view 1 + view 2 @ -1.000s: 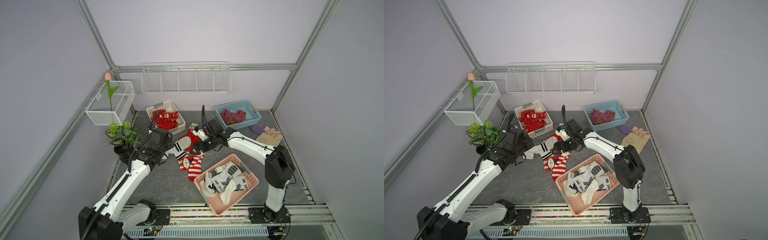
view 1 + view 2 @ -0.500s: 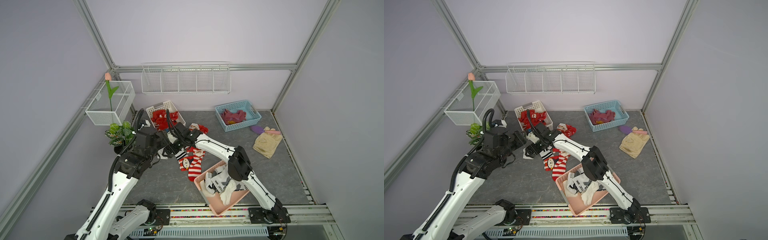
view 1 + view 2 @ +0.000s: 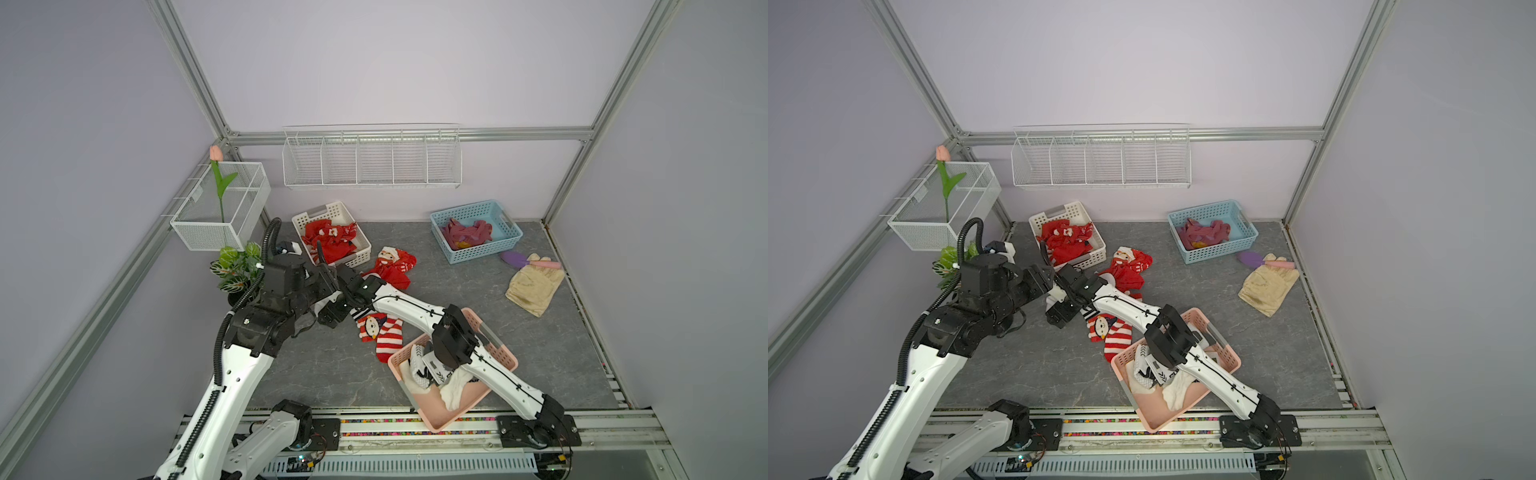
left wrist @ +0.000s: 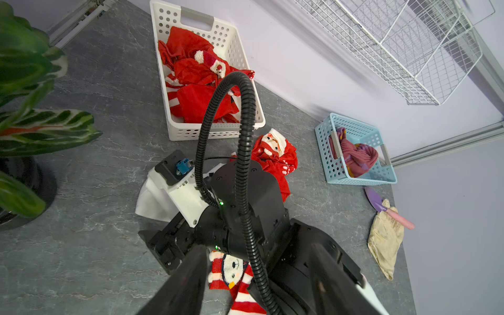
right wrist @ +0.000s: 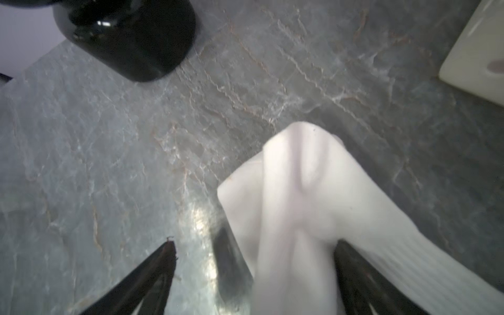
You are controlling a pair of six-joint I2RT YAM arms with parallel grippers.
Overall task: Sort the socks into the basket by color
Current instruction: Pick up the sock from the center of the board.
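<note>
My right gripper (image 5: 253, 242) is open low over the grey floor, and a white sock (image 5: 300, 196) lies between its wide jaws. In both top views it (image 3: 330, 316) (image 3: 1059, 315) sits left of a red striped sock (image 3: 382, 332). My left gripper (image 4: 256, 281) (image 3: 330, 282) is open and hangs just above the right wrist, holding nothing. Another red sock (image 3: 390, 266) lies by the white basket (image 3: 359, 259) of red socks. Purple socks fill the blue basket (image 3: 486, 251). The pink basket (image 3: 503, 357) holds white socks, partly hidden by the right arm.
A potted plant (image 3: 239, 266) stands close behind the left arm. Beige gloves (image 3: 534, 286) and a purple trowel (image 3: 515, 259) lie at the right. Wire baskets (image 3: 370, 160) (image 3: 220, 208) hang on the walls. The two arms crowd each other at centre left.
The right arm has swung left across the floor and come down over the white sock. The left gripper has let go of that sock, opened and drawn back above it.
</note>
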